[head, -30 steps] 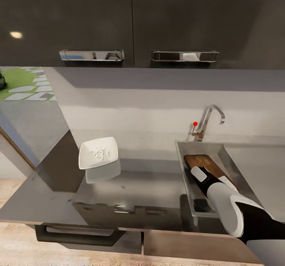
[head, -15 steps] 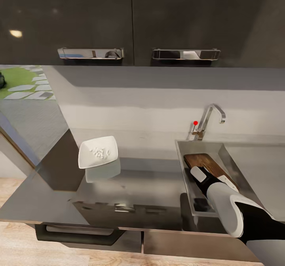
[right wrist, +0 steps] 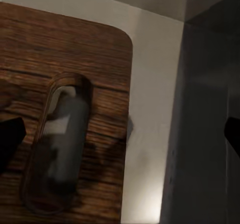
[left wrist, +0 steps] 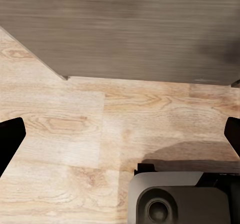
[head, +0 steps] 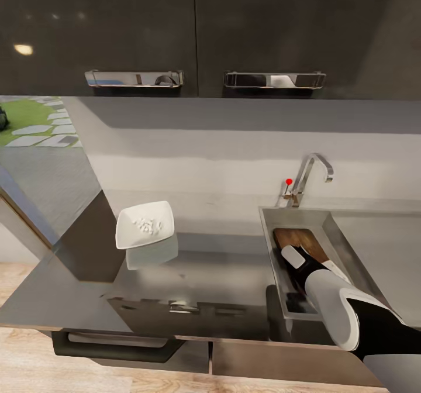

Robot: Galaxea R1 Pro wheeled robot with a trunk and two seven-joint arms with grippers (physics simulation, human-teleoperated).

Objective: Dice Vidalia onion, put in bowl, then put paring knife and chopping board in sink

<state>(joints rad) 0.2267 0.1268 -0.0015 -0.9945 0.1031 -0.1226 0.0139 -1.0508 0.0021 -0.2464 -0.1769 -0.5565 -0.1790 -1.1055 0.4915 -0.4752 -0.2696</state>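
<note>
Your right arm reaches down into the sink (head: pixel 327 224), where one chopping board (head: pixel 295 238) lies in the basin; the right gripper (right wrist: pixel 120 134) hangs just over the board's end with its two dark fingertips (right wrist: pixel 10 136) spread wide at the edges of the wrist picture, gripping nothing. In that wrist view you look at the board's rounded corner and its one long oval handle slot (right wrist: pixel 57 141), with the pale steel of the sink showing through the slot and beside the board. One chrome tap (head: pixel 309 176) with one red-tipped lever stands behind the basin. One white bowl (head: pixel 144 224) sits on the countertop (head: pixel 222 264), well apart from the sink, with a small heap of white diced onion (head: pixel 148 224) inside; the pieces are too small to count. Above, you have two cabinet handles (head: pixel 134 78). Your left gripper (left wrist: pixel 120 134) is also spread open, its two fingertips wide apart over the wooden floor (left wrist: pixel 75 124).
</note>
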